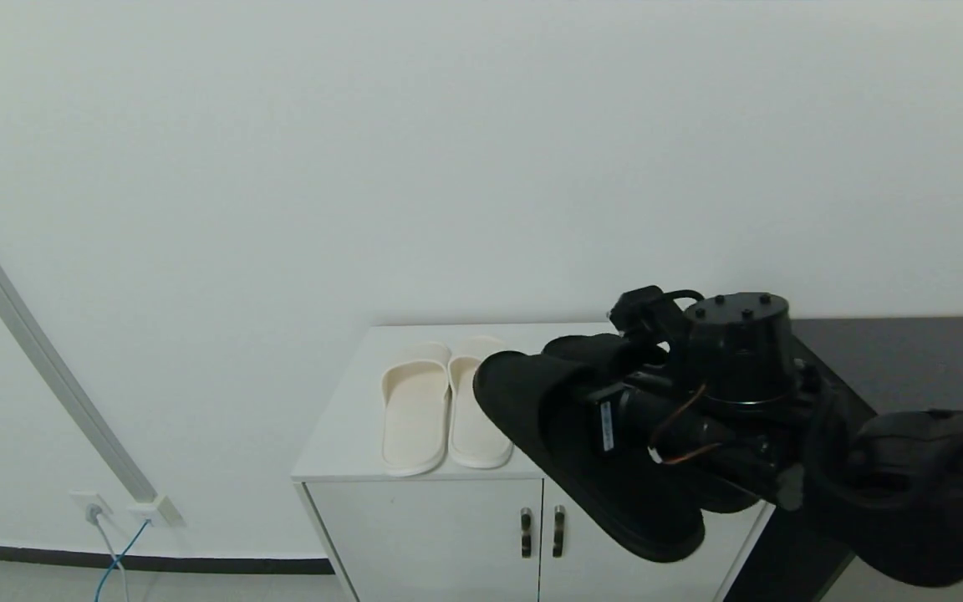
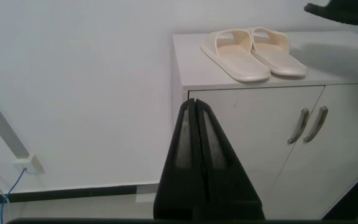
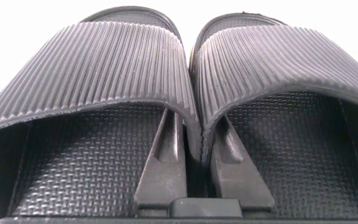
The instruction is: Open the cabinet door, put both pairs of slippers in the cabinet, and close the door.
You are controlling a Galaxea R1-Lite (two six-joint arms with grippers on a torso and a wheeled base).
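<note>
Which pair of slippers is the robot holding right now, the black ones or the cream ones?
The black pair: the right gripper pinches their inner edges together, in the air. The cream pair lies flat on the cabinet top, untouched.

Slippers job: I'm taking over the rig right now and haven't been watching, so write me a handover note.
Right gripper shut on the black slippers, one finger inside each, held up over the cabinet at its right front.
Left gripper shut, empty, facing the cabinet.
White slippers lie side by side on the cabinet top.
Done: black pair lifted.
Left: both doors are closed; open, stow both pairs, close.
</note>
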